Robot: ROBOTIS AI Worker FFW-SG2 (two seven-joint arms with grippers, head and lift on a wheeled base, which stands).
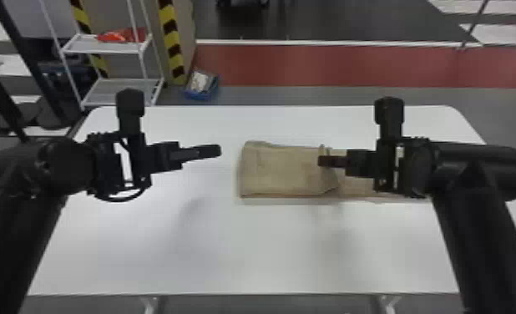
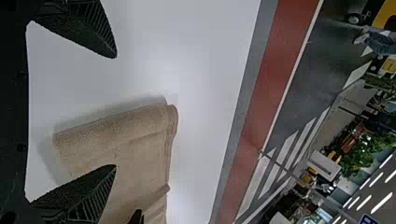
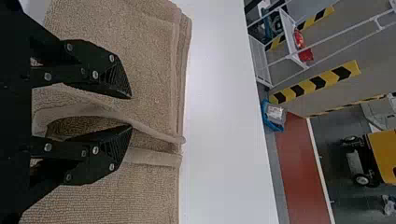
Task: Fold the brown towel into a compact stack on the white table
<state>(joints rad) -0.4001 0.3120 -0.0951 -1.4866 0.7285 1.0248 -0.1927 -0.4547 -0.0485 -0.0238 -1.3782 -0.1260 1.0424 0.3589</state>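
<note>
The brown towel [image 1: 284,171] lies folded in a long strip right of the table's middle, its thicker left part on top of a flatter layer that runs right. Left of the towel, apart from it, my left gripper [image 1: 216,150] hangs over bare table. My right gripper [image 1: 321,161] is at the right edge of the thicker part. From the left wrist, the gripper [image 2: 116,111] has widely parted fingers, the towel's rolled end [image 2: 116,126] beyond them. At the right wrist, the gripper [image 3: 131,112] is closing, a raised towel edge [image 3: 154,133] passing between its fingers.
The white table [image 1: 211,250] extends in front of and behind the towel. Beyond its far edge, a white shelf rack [image 1: 102,48] and a blue box [image 1: 202,85] stand on the left. Both arms reach in over the table's sides.
</note>
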